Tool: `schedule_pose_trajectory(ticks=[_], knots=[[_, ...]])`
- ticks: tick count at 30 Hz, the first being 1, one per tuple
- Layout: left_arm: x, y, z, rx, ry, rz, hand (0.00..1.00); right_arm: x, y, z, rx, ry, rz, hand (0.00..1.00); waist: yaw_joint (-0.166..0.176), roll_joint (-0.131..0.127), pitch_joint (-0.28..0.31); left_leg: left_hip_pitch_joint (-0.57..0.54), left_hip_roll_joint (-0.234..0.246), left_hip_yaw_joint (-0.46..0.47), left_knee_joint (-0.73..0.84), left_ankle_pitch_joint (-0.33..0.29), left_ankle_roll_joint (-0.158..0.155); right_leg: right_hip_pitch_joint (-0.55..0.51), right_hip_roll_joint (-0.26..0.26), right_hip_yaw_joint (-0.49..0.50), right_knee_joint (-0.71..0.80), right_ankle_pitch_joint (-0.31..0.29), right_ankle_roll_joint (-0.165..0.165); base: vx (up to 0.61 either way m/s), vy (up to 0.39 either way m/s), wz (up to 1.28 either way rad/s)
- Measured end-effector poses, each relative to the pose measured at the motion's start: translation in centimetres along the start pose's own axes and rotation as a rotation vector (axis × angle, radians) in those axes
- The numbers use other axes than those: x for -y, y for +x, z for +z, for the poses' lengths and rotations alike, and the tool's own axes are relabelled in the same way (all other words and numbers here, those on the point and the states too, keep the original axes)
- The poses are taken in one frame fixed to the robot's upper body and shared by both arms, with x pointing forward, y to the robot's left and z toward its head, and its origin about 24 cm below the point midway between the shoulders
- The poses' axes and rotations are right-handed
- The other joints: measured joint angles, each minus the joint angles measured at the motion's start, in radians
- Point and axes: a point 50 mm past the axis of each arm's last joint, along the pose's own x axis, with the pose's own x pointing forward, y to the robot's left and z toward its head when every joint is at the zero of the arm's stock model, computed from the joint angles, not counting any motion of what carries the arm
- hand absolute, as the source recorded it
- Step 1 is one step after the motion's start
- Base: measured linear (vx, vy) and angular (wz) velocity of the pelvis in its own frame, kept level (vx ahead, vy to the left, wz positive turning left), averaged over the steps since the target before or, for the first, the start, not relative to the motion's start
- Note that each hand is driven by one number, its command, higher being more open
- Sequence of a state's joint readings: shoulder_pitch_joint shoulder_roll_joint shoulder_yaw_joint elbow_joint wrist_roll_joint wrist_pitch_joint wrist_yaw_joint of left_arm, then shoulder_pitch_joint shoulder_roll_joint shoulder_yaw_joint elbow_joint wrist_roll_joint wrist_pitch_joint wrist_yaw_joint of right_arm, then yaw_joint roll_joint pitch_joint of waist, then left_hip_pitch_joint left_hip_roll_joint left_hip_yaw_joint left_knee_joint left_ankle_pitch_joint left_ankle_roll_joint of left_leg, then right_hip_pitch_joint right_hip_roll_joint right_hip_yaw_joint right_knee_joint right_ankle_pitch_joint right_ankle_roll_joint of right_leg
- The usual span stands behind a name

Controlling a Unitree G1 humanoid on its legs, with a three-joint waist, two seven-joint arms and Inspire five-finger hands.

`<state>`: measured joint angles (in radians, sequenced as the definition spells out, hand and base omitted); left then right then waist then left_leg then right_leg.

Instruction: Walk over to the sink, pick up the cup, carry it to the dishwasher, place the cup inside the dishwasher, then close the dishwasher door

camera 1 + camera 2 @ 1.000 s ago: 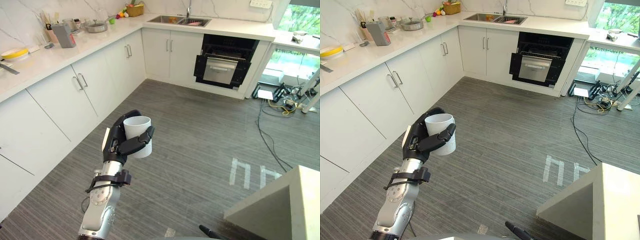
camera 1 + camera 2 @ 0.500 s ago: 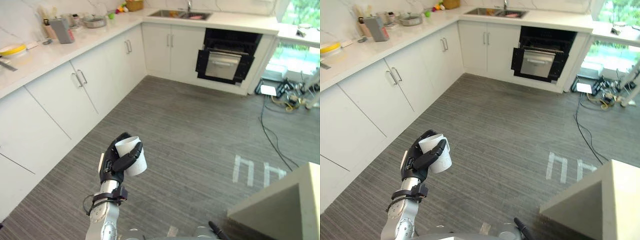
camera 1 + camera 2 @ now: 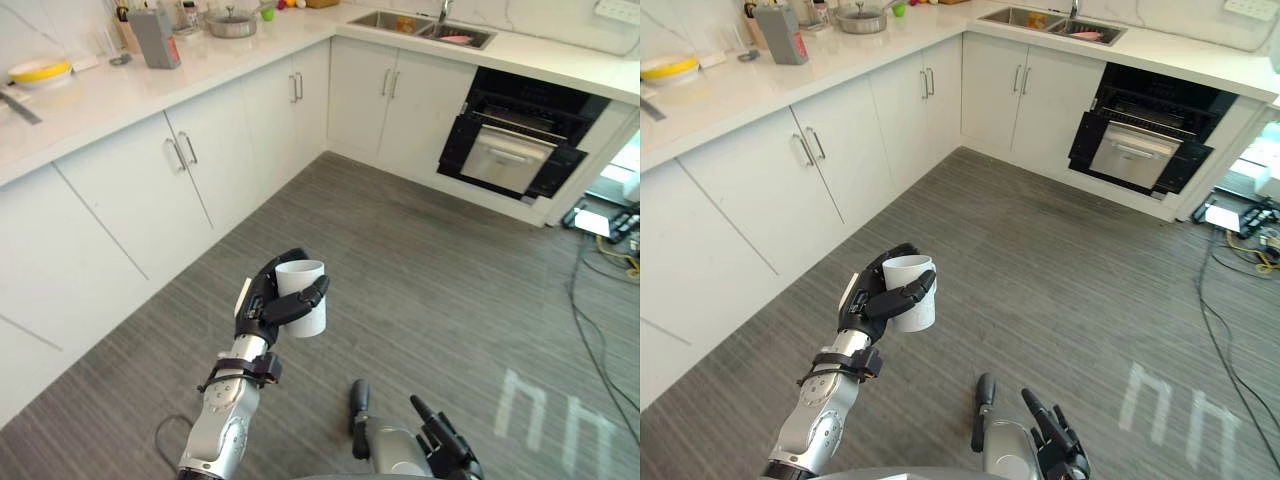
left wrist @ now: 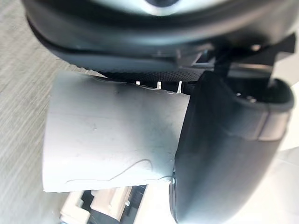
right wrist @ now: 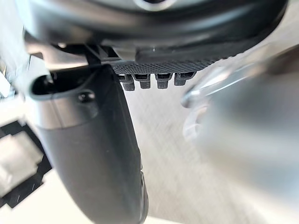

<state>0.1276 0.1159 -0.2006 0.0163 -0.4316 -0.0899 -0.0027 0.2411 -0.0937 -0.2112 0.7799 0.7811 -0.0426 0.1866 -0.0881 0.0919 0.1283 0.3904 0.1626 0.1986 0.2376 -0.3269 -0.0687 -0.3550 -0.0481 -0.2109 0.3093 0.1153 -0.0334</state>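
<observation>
Bench (image 3: pixel 90 100): runs far to the left of the dishwasher (image 3: pixel 512 150); an arm swing near its cabinet doors could knock the cup (image 3: pixel 302 298)
Left robot hand (image 3: pixel 258 308): fingers and thumb wrapped round the cup, well apart from the dishwasher over open floor; walking jolts could loosen the hold
Cup: white, near upright, mouth up; the smooth wall may slip or tilt, and a fall to the floor could break it
Sink (image 3: pixel 425 24): just left of the dishwasher, set in the bench
Right robot hand (image 3: pixel 442 455): low, fingers loosely straight, holding nothing, well short of the dishwasher
Dishwasher: dark front looks open; a misjudged approach could strike the cup on the door or rack
</observation>
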Motion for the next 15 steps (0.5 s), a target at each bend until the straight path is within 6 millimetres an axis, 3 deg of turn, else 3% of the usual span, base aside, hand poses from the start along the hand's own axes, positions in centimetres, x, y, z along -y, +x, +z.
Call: schedule_pose_trajectory(ticks=[2,3,4,5,6,7,8,9,10,12,13,14,15], knots=[[-0.2,-0.6,-0.5,-0.013,-0.008,0.012,0.00,-1.0,-0.1,-0.1,0.023,0.017,0.030,1.00,0.012,-0.004,0.007,-0.041,0.028,-0.026,0.233,0.146,-0.021,0.020,0.003,0.000,0.159,-0.171,-0.009,0.58,-0.247,-0.08],[-0.2,-0.7,-0.7,-0.016,-0.015,0.012,0.00,-1.0,-0.1,-0.1,0.030,0.020,0.029,1.00,0.014,0.001,0.014,-0.072,0.052,-0.034,0.329,0.206,-0.054,0.048,0.010,-0.006,0.165,-0.208,-0.009,0.57,-0.234,0.03],[-0.2,-1.1,-1.0,-0.021,-0.025,0.016,0.00,-0.8,-0.3,0.0,0.039,0.018,0.016,1.00,0.024,0.004,0.021,-0.152,0.101,-0.059,0.520,0.418,-0.092,0.118,0.036,-0.006,0.148,-0.260,-0.016,0.56,-0.147,-0.09],[-0.3,-1.5,-1.2,-0.018,-0.038,0.021,0.00,-0.5,-0.5,0.1,0.051,0.015,0.004,1.00,0.039,0.011,0.025,-0.251,0.167,-0.052,0.747,0.425,-0.069,0.200,0.073,-0.004,0.097,-0.282,-0.026,0.56,-0.116,-0.13],[-0.3,-1.5,-1.2,-0.015,-0.041,0.015,0.00,-0.5,-0.5,0.2,0.061,0.014,0.001,1.00,0.044,0.019,0.029,-0.307,0.193,-0.044,0.852,0.387,-0.044,0.244,0.086,-0.003,0.073,-0.292,-0.031,0.67,-0.087,-0.14],[-0.5,-1.6,-1.1,-0.010,-0.042,0.010,0.00,-0.5,-0.5,0.4,0.080,0.008,-0.001,1.00,0.047,0.000,0.045,-0.411,0.212,-0.023,0.970,0.307,0.044,0.326,0.094,0.001,0.028,-0.307,-0.045,0.53,-0.077,-0.13],[-0.9,-1.7,-0.9,-0.004,-0.042,0.013,0.00,-0.6,-0.4,1.1,0.106,0.000,0.005,1.00,0.049,-0.012,0.047,-0.504,0.202,0.014,0.966,0.235,0.084,0.390,0.093,0.019,-0.025,-0.317,-0.044,0.62,-0.061,-0.23],[-1.0,-1.7,-0.8,0.003,-0.041,0.015,0.00,-0.7,-0.3,1.5,0.125,-0.005,0.012,1.00,0.053,-0.013,0.047,-0.544,0.193,0.033,0.931,0.202,0.082,0.415,0.091,0.036,-0.049,-0.319,-0.041,0.53,0.008,-0.59],[-1.3,-1.7,-0.3,0.021,-0.037,0.020,0.00,-1.3,0.2,2.6,0.164,-0.015,0.033,1.00,0.067,-0.014,0.047,-0.608,0.160,0.061,0.798,0.141,0.069,0.454,0.078,0.068,-0.080,-0.324,-0.031,0.67,0.054,-0.80],[-1.4,-1.7,0.3,0.050,-0.036,0.024,0.00,-2.5,0.8,4.2,0.220,-0.019,0.072,1.00,0.078,-0.022,0.051,-0.638,0.075,0.086,0.425,0.132,0.043,0.501,0.034,0.099,-0.096,-0.316,-0.011,0.57,0.108,-0.75],[-1.0,-1.8,0.9,0.078,-0.039,0.012,0.00,-3.1,0.8,5.2,0.265,-0.013,0.102,1.00,0.083,-0.013,0.045,-0.631,0.027,0.091,0.100,0.206,-0.009,0.531,0.016,0.113,-0.119,-0.321,0.000,0.58,0.203,-0.63],[-0.5,-1.9,2.1,0.129,-0.034,-0.005,0.00,-3.7,0.6,6.2,0.313,-0.026,0.130,1.00,0.092,0.005,0.035,-0.655,0.020,0.084,-0.079,0.284,-0.039,0.554,0.022,0.140,-0.134,-0.341,0.036,0.59,0.244,-0.64],[-0.3,-1.8,2.6,0.156,-0.022,-0.015,0.00,-3.9,0.6,6.3,0.321,-0.028,0.139,1.00,0.098,0.004,0.036,-0.662,0.022,0.083,-0.087,0.329,-0.040,0.578,0.019,0.153,-0.140,-0.361,0.055,0.60,0.287,-0.64]])
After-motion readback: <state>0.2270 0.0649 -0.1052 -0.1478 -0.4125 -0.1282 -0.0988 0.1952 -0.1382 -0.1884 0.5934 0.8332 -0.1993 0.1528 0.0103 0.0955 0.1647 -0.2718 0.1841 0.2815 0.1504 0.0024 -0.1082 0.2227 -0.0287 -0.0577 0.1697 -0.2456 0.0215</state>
